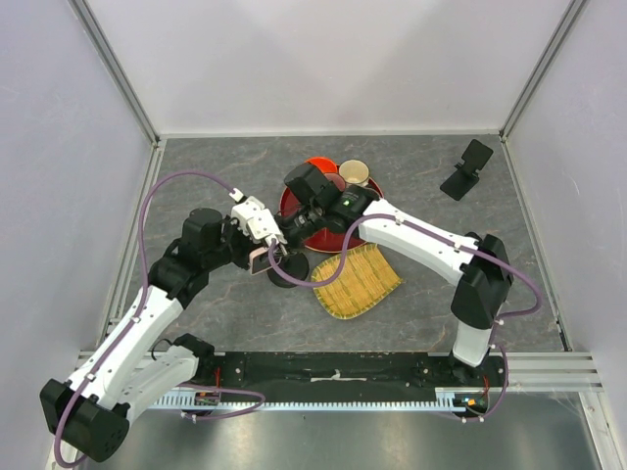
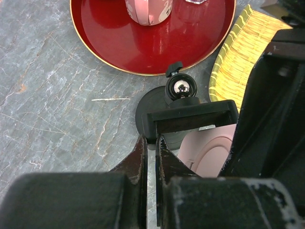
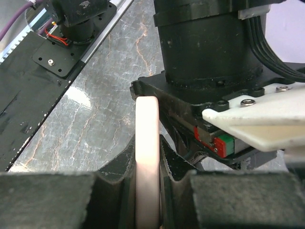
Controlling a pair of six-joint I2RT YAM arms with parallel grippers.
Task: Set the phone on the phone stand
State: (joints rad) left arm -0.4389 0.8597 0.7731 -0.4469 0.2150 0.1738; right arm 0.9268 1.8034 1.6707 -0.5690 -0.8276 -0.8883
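Pink phone point(image 3: 147, 124) pinched by the right gripper point(image 3: 147, 164) at a black phone stand point(image 2: 190, 117) on a grey stone-patterned table point(image 2: 47, 105).
The right jaws were clamped on the phone's two faces, holding it on edge. The phone sat just in front of the stand's cradle; whether it touched the cradle could not be told. The left gripper point(image 2: 150, 148) had its jaws almost together at the cradle's left end; whether they pinched it was unclear. A red tray point(image 2: 109, 43) carrying a pink cup point(image 2: 147, 9) lay just beyond the stand, with a yellow woven tray point(image 2: 238, 52) beside it.
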